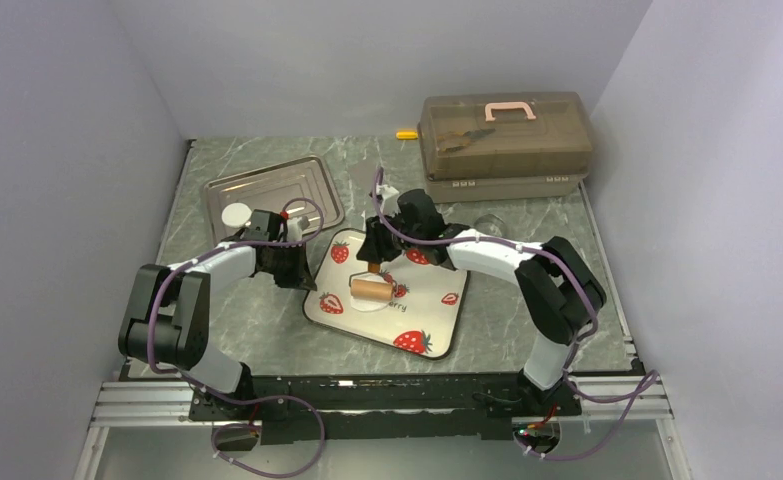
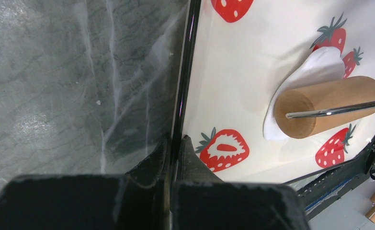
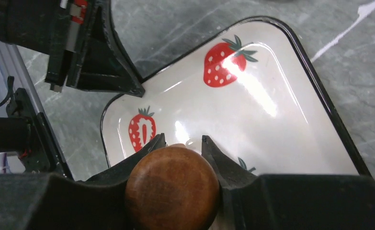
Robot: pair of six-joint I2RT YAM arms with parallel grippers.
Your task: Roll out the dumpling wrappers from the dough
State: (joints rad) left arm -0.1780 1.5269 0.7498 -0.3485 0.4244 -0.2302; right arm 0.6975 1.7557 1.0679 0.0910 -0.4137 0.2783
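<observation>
White dough (image 2: pixel 319 67) flat under roller (image 2: pixel 329 103); right tool (image 3: pixel 183 139) clamps handle (image 3: pixel 172 189), left tool (image 2: pixel 175 140) pinches plate rim (image 2: pixel 187 72).

Surface (image 1: pixel 267 330): grey marbled sheet, smooth, low sheen. Plate (image 3: pixel 271 143): glossy cream finish with printed red strawberries, bright glare spots, black rim. Roller (image 2: pixel 338 93): smooth turned wood, matt on the barrel; handle knob (image 3: pixel 172 189) darker, lightly polished; axle rod (image 2: pixel 338 108) bright polished metal. Dough (image 2: pixel 319 69): white, matt, soft-looking. Tray (image 1: pixel 287 190): brushed metal, dull reflections. Box (image 1: pixel 507 135): translucent smoky plastic. Left claw (image 2: pixel 175 141) and right claw (image 3: pixel 182 139): black matt plastic.
</observation>
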